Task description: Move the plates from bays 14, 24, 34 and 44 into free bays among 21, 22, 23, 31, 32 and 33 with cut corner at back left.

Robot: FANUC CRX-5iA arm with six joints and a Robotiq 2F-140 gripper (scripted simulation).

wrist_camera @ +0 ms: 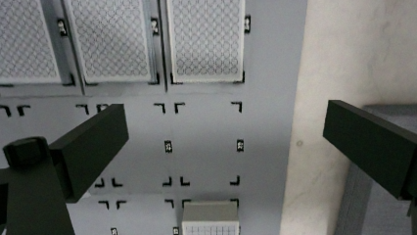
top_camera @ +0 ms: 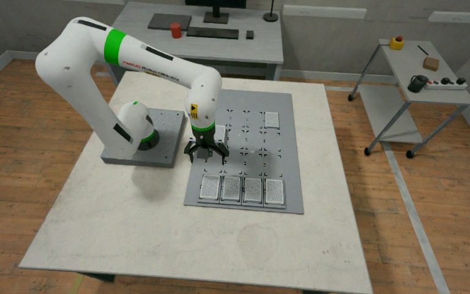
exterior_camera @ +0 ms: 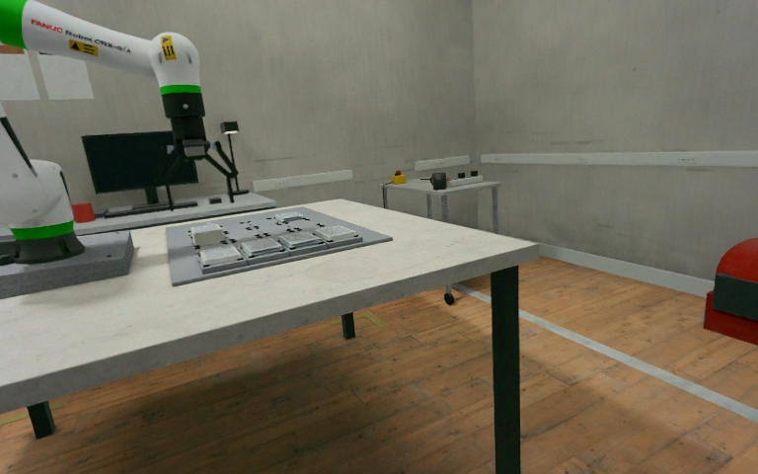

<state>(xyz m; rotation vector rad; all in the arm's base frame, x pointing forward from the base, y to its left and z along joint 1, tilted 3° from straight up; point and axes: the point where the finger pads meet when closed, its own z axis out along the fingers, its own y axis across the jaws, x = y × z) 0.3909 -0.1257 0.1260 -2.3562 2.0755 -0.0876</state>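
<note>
Four sealed 96-well plates sit in the raised column 4 bays: bay 14 (top_camera: 210, 186) (exterior_camera: 220, 255) (wrist_camera: 206, 39), bay 24 (top_camera: 231, 188) (exterior_camera: 262, 246) (wrist_camera: 110, 39), bay 34 (top_camera: 253, 190) (exterior_camera: 300, 239) (wrist_camera: 24, 39) and bay 44 (top_camera: 274, 191) (exterior_camera: 337, 232). The sealed deep-well block (top_camera: 220, 133) (exterior_camera: 205, 233) (wrist_camera: 210, 220) stands in bay 12. Another plate (top_camera: 272, 119) (exterior_camera: 289, 215) lies in bay 41. My gripper (top_camera: 205, 157) (exterior_camera: 199, 196) (wrist_camera: 224, 119) is open and empty, high above row 1 between the block and the bay 14 plate. The bays of rows 2 and 3 in columns 1 to 3 show only corner marks.
The grey deck (top_camera: 294, 155) (exterior_camera: 179, 268) lies on a white table (top_camera: 103, 225). The arm's grey base block (top_camera: 166, 138) (exterior_camera: 83, 263) stands to the deck's left. A desk with a monitor (top_camera: 215, 45) and a wheeled cart (top_camera: 415, 97) stand off the table.
</note>
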